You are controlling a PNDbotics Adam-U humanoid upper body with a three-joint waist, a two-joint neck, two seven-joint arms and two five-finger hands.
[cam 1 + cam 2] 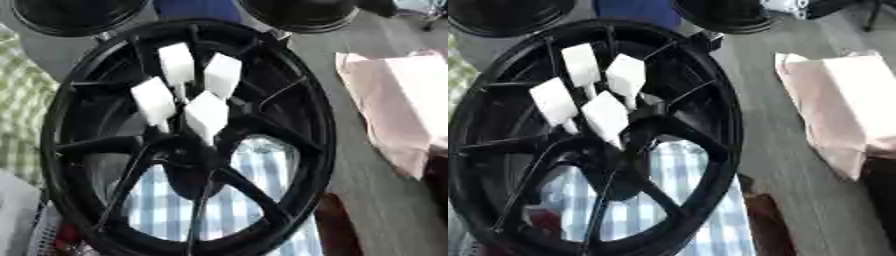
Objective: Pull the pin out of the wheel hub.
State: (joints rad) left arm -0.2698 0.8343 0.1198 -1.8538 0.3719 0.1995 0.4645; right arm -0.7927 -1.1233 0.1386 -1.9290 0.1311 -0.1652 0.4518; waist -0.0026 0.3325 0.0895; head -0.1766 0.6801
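Black and glossy, the wheel hub (pixel 188 135) fills nearly the whole scene, lying flat so that its spoked face is turned up toward the robot's head. That seems the reason for the pose: the centre is laid open to a reach from above. Its spokes are thin, hard-edged ribs that run from a thick round rim into a dark central boss.

Four white pins (pixel 207 114) stick out of that centre in a tight cluster. Each has a flat, blocky white head, roughly rectangular, on a slim pale stem that goes down into the hub, and they splay apart slightly like a small bouquet. All four look seated; none appears drawn out yet, so I judge the pulling has not begun.

Neither robot hand shows in either view, so I cannot say whether their fingers are spread or curled.

Through the gaps between the spokes a blue-and-white checked cloth (pixel 254 170) shows, soft and flat under the wheel. To the right, well apart over the grey wood-grained floor (pixel 798 200), lies a pale pink bag (pixel 842 105) of papery or cloth-like look.
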